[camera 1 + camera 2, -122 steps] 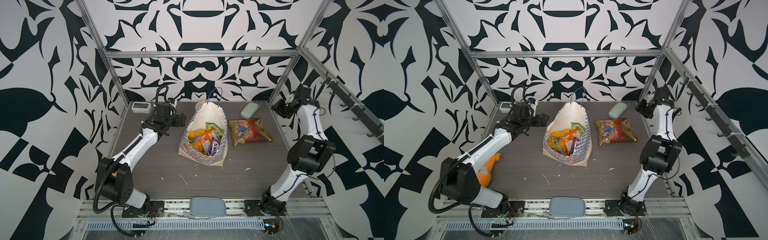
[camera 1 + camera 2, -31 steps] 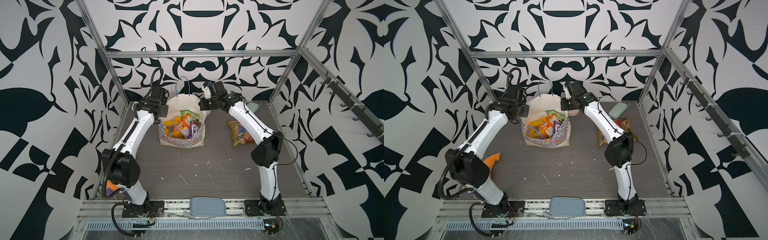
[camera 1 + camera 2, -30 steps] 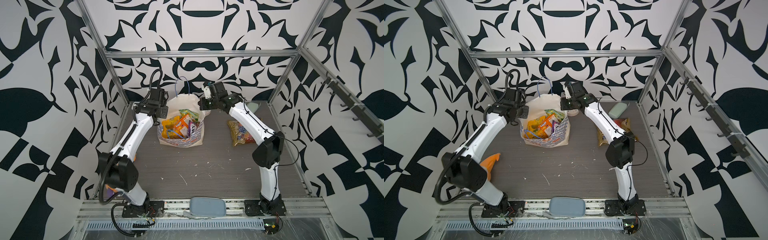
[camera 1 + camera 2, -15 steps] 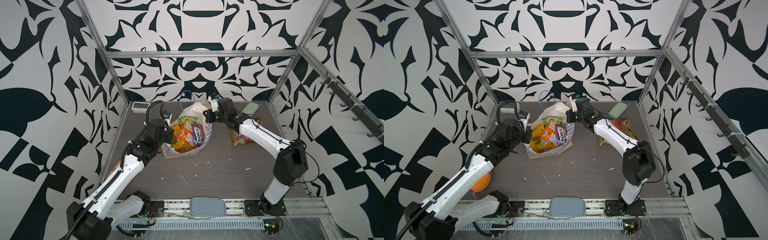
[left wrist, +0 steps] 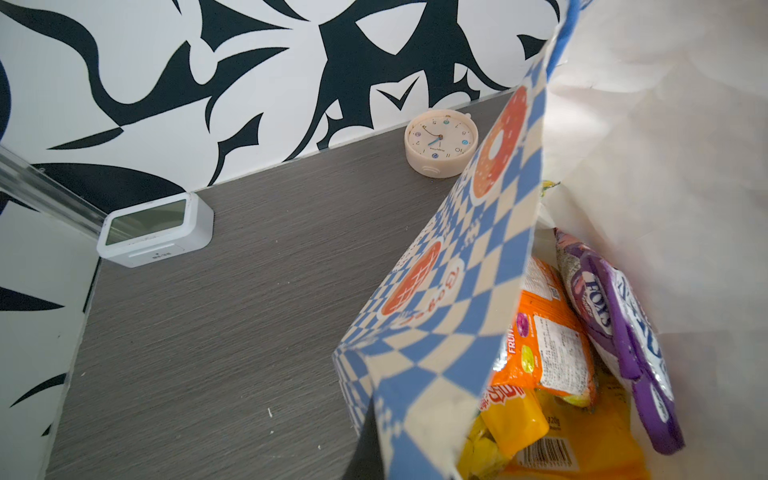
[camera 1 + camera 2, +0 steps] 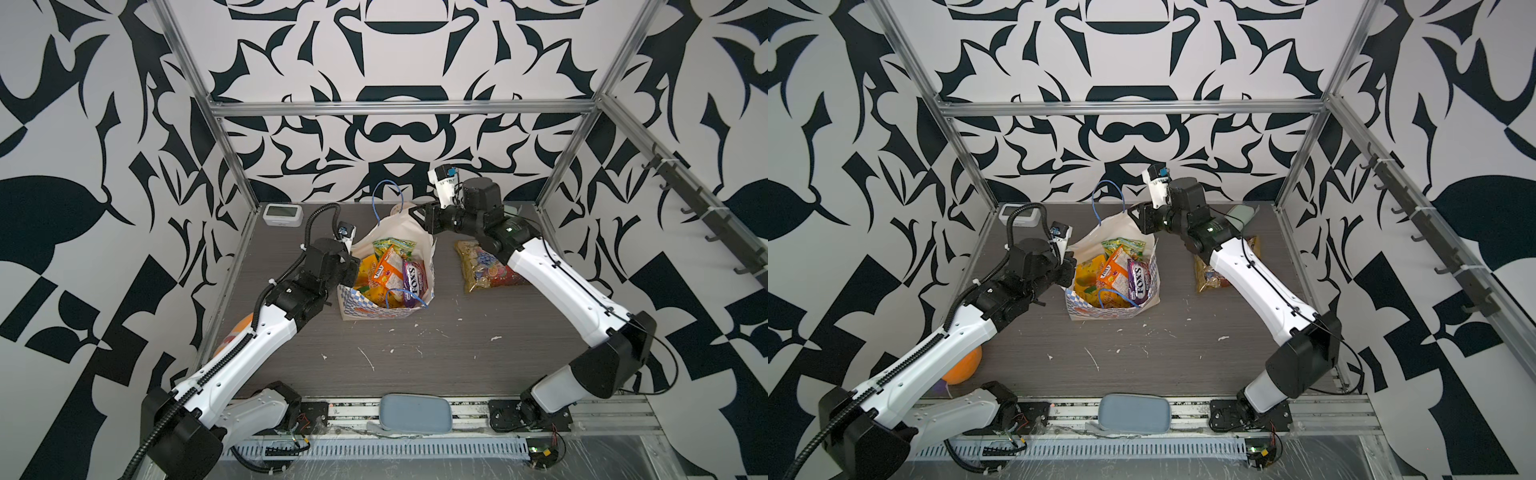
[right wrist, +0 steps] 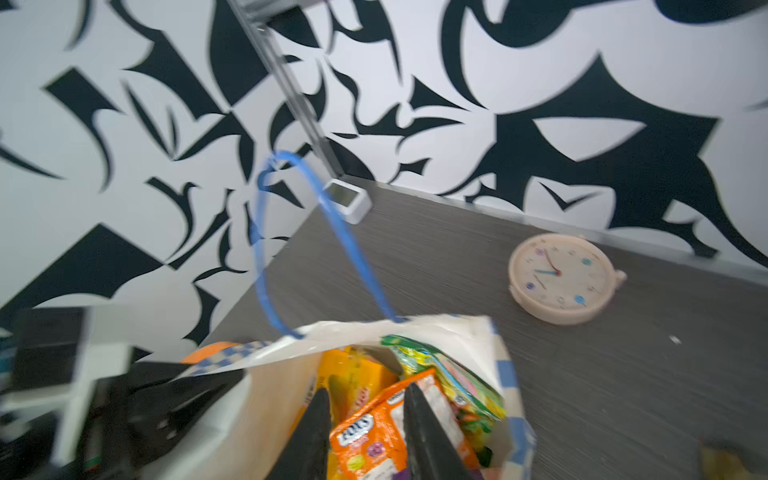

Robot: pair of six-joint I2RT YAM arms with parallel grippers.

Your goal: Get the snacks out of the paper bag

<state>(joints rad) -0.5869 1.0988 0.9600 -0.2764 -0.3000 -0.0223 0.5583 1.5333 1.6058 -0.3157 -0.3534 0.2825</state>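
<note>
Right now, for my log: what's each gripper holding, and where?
Left gripper pinches the paper bag by its checked side rim; right gripper, open over the orange FOX'S packet, holds nothing.

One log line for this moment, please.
left gripper: shut on paper bag rim | right gripper: open above bag mouth | packets: inside bag | candy pack: out, on table

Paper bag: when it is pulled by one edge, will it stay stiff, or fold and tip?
Probably floppy: the paper bag has thin, creased walls. It may tip easily, because it leans with its mouth gaping. The packets inside look light, so it would likely slide when pushed.
</note>
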